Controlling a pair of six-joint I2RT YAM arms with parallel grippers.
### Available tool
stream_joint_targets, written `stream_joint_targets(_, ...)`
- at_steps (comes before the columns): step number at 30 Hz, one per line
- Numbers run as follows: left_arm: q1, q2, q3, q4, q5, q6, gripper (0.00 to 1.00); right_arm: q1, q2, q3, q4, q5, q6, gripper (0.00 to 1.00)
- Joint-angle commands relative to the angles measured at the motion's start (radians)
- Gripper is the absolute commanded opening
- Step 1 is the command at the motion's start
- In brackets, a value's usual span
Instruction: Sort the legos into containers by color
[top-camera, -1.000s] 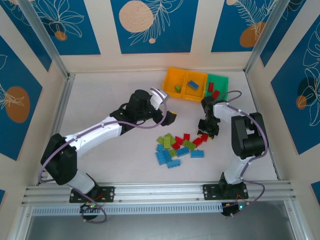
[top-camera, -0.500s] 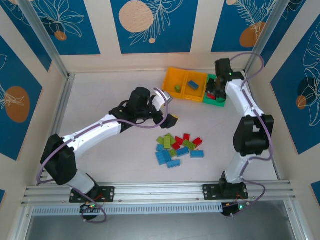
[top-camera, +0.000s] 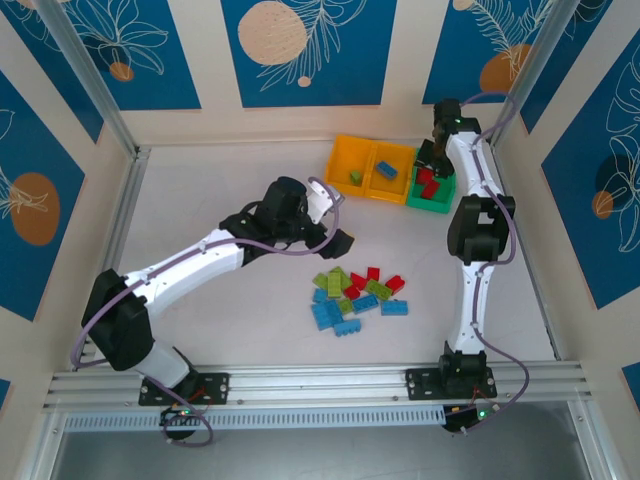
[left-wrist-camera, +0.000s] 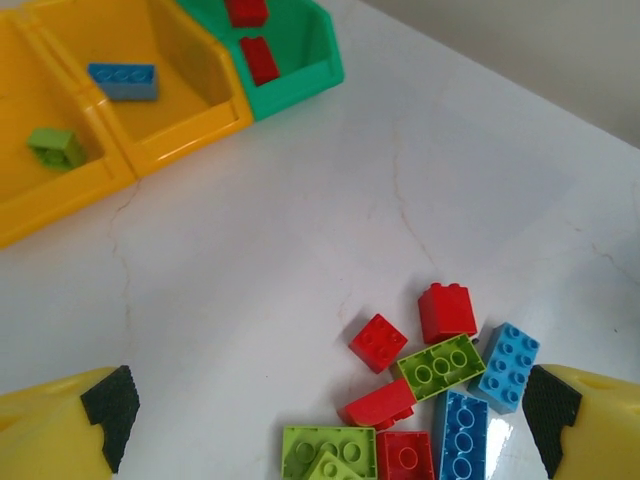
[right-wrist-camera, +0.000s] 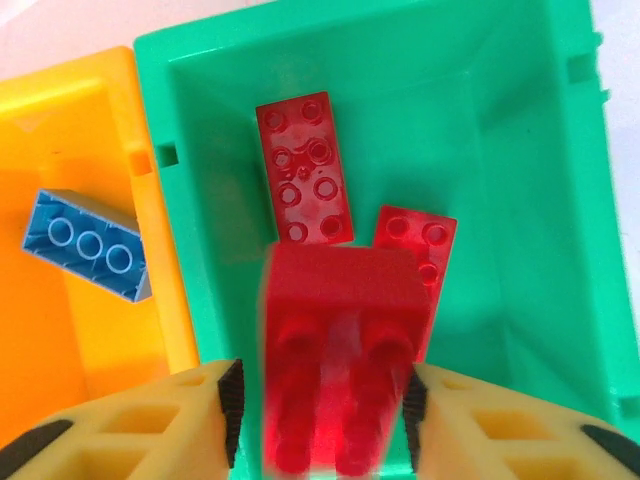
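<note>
Top, left gripper (top-camera: 340, 240): just beside the loose legos (top-camera: 355, 295).
Top, right gripper (top-camera: 432, 165): over the green bin (top-camera: 428, 207).
Left wrist, left gripper (left-wrist-camera: 330, 400): spread wide, empty, legos (left-wrist-camera: 440, 365) between the tips.
Right wrist, right gripper (right-wrist-camera: 325, 400): apart, blurred red brick (right-wrist-camera: 340, 320) between the pads, above 2 red bricks in the green bin (right-wrist-camera: 520, 120).

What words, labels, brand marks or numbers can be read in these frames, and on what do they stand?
None: no legible word, number or logo anywhere.
Studs of the flat red brick in the green bin: any embossing is too blurred to read.
The orange-yellow bins and the blue wall panels carry only plain colour or leaf artwork.
</note>
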Motion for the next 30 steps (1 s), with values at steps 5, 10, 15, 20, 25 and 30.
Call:
stream_joint_targets(5,-0.007,0.075,0.115,-0.198,-0.12,-0.202,0.94,-0.004,-0.121,0.032,-0.109,-0.063,0.009,0.5)
stream_joint_targets(10,-0.007,0.164,0.185,-0.373,-0.173,-0.388,0.85,-0.009,-0.315,-0.151,-0.115,-0.205,0.028,0.52)
stream_joint_targets(15,-0.007,0.253,0.185,-0.461,-0.145,-0.506,0.73,0.015,-0.584,-0.495,-0.056,-0.333,0.035,0.56)
stream_joint_targets(20,-0.016,0.351,0.251,-0.515,-0.01,-0.473,0.65,0.032,-0.755,-0.756,-0.017,-0.336,0.041,0.59)
stream_joint_targets(25,-0.045,0.42,0.287,-0.576,0.02,-0.442,0.73,0.035,-0.771,-0.827,-0.047,-0.334,0.031,0.6)
stream_joint_targets(30,-0.079,0.463,0.307,-0.595,0.022,-0.404,0.8,0.043,-0.779,-0.844,-0.044,-0.333,0.031,0.61)
